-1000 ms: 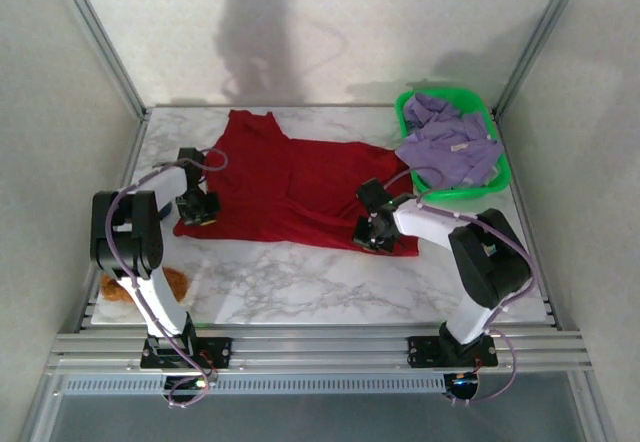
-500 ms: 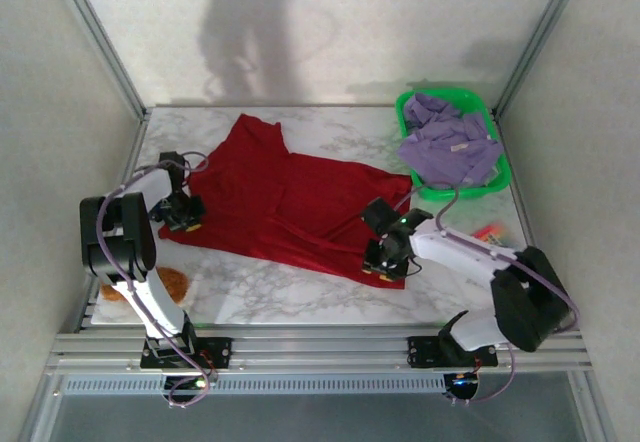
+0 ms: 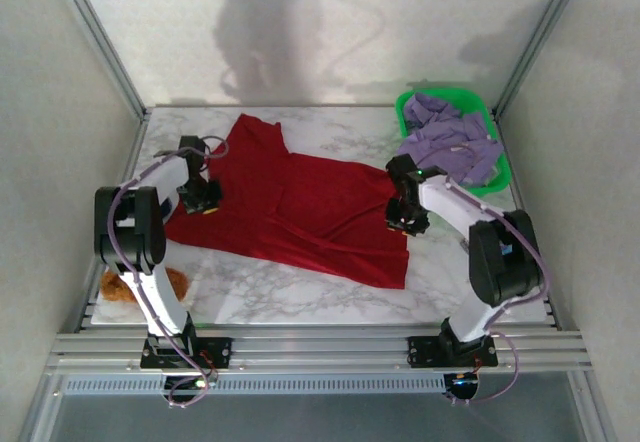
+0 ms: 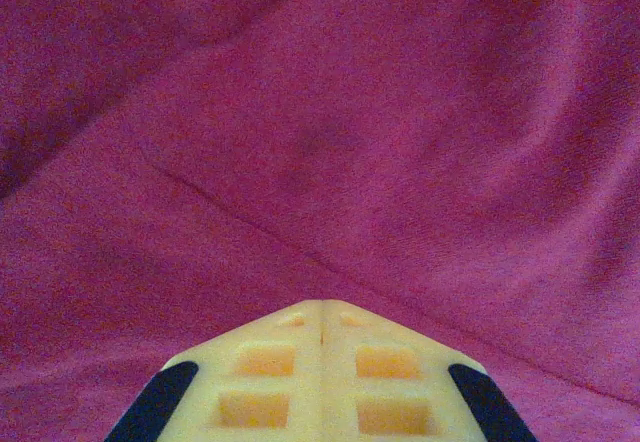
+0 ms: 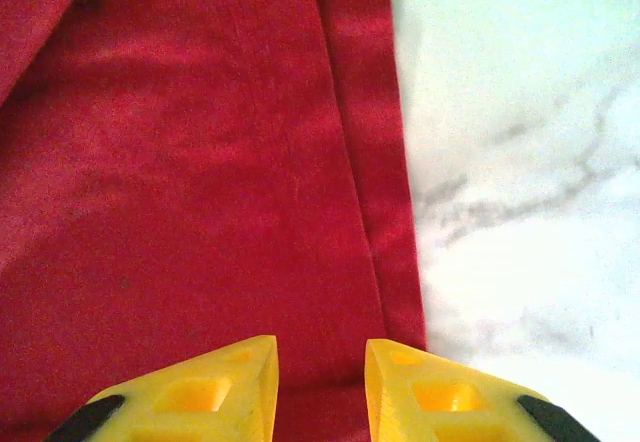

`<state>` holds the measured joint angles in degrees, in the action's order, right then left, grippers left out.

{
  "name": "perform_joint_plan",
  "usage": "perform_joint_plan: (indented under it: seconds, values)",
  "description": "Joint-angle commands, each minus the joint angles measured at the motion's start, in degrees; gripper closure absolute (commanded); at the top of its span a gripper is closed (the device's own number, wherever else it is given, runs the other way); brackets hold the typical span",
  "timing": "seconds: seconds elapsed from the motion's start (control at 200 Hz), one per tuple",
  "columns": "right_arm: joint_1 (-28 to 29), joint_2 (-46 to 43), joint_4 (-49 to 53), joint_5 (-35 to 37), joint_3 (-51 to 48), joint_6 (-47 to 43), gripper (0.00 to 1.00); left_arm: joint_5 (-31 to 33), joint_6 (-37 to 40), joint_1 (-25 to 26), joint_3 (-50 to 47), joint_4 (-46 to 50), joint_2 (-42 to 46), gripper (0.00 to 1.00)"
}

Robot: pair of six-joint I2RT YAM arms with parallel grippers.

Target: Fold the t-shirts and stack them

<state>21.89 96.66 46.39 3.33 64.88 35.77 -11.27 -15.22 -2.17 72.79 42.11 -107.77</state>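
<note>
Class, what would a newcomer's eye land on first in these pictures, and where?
The deep red t-shirt spread across the marble table, with the left claw and right claw at its two sides. Next, the bright green basket at the far right corner, holding a crumpled lavender t-shirt.
</note>
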Motion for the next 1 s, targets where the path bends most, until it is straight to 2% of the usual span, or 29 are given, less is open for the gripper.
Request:
perform_joint_plan:
  seconds: [0.0, 0.396, 0.671, 0.996]
  values:
    - [-0.24, 1.99, 1.08, 3.48, 1.46, -5.07, 0.70, 1.07, 0.14, -0.02, -2.57, 0.71, -0.34, 1.00]
    - [-0.70, 5.29, -0.85, 7.15, 2.59, -8.17, 0.69, 0.41, -0.18, -0.02, -4.46, -0.89, -1.07, 1.00]
    - [-1.01, 6.62, -4.72, 4.86, 1.71, -9.40, 0.74, 0.48, -0.33, -0.02, -6.12, -1.63, -0.69, 1.00]
    - [-1.19, 8.76, -5.34, 6.42, 1.05, -8.17, 0.73, 0.72, -0.23, -0.02, -6.79, -1.66, -0.52, 1.00]
